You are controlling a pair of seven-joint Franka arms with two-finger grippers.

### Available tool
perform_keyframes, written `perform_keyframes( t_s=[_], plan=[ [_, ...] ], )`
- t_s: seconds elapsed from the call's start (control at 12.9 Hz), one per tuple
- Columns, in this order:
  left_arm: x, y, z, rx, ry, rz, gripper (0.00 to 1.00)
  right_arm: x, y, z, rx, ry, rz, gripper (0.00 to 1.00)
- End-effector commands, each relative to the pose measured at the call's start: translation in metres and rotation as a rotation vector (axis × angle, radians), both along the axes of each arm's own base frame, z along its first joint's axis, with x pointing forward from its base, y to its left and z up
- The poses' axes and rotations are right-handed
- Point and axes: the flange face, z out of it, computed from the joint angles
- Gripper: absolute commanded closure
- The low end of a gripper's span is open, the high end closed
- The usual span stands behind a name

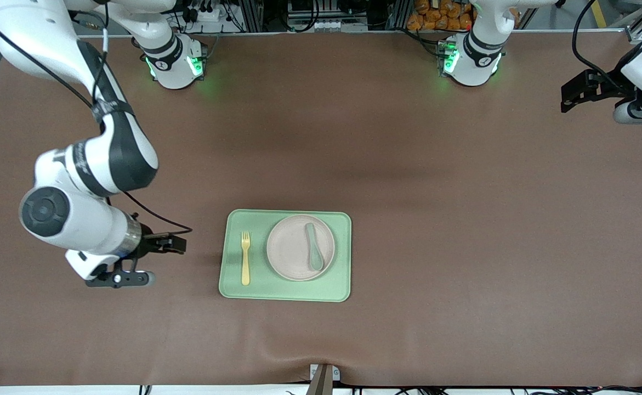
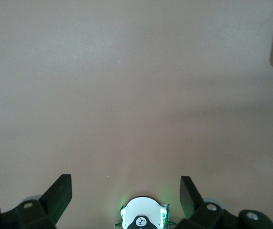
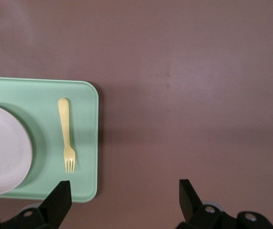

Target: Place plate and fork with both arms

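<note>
Plate bearing spoon and fork lie on tray. Right gripper and left gripper hover over bare table, both spread wide, empty

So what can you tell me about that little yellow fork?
The fork is small, pale yellow and looks like plastic, with short tines and a rounded handle end. It lies flat on the green tray, beside the plate, on the side toward the right arm's end of the table. Its tines point away from the front camera. Nothing but the tray touches it; no claw holds it.
</note>
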Motion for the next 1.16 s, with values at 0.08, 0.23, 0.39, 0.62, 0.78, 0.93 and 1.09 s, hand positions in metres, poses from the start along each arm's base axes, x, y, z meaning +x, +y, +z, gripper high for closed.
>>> perform_keyframes(
  t_s=[0.08,0.23,0.39,0.62,0.78,0.93,1.09],
  plan=[
    [-0.004,0.001,0.005,-0.015,0.003,0.01,0.0,-0.044,-0.044,0.071,0.001,0.01,0.093,0.0],
    [-0.003,0.001,0.004,-0.015,0.004,0.01,0.0,-0.08,-0.061,0.102,0.039,0.003,0.035,0.0],
    [-0.004,0.001,0.005,-0.015,0.003,0.01,0.0,-0.1,-0.073,0.121,0.021,-0.014,0.007,0.0],
    [-0.004,0.001,0.005,-0.015,0.003,0.01,0.0,-0.14,-0.079,0.146,0.006,-0.042,0.006,0.0],
    [-0.004,0.001,0.005,-0.015,0.003,0.01,0.0,-0.174,-0.08,0.155,-0.005,-0.044,0.004,0.0],
    [-0.004,0.001,0.005,-0.015,0.003,0.01,0.0,-0.178,-0.089,0.155,-0.007,-0.023,-0.011,0.0],
    [-0.003,0.001,0.004,-0.015,0.004,0.01,0.0,-0.169,-0.081,0.173,-0.005,-0.061,-0.016,0.0]
  ],
)
